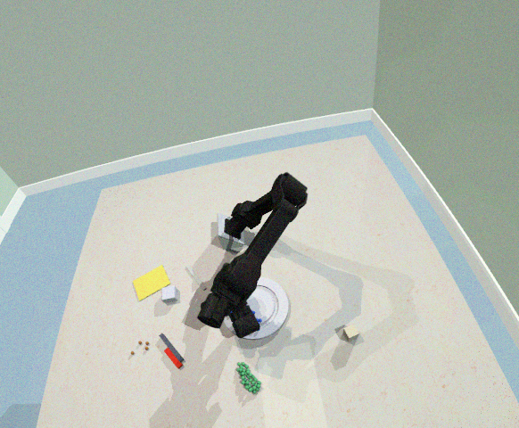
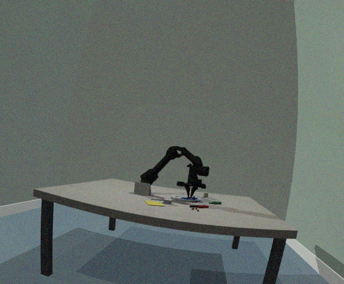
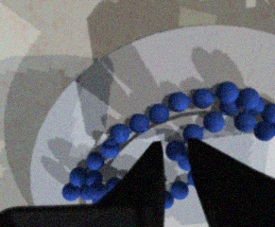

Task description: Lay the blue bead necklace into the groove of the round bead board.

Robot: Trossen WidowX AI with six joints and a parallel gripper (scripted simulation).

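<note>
The round bead board [image 1: 284, 306] [image 2: 178, 200] [image 3: 165, 52] is pale, with a curved groove line. The blue bead necklace [image 1: 259, 320] [image 3: 179, 101] lies on it. In the wrist view one stretch of beads follows the outside of the groove line, with bunches at the left and right. Another strand bends inward toward the board's middle. My gripper [image 2: 190, 197] [image 3: 174, 148] is low over the board, its fingers narrow around a bead of the inward strand. The fingers hide some beads. The arm covers much of the necklace in the top view.
A green bead cluster [image 1: 249, 378] [image 2: 215, 202] lies beyond the board. A yellow sheet [image 1: 152, 282] [image 2: 153, 203], a pale cube [image 1: 169, 292], a black-and-red bar [image 1: 173, 358] and several small brown beads [image 1: 146, 342] lie to the left. A beige block [image 1: 350, 331] sits to the right.
</note>
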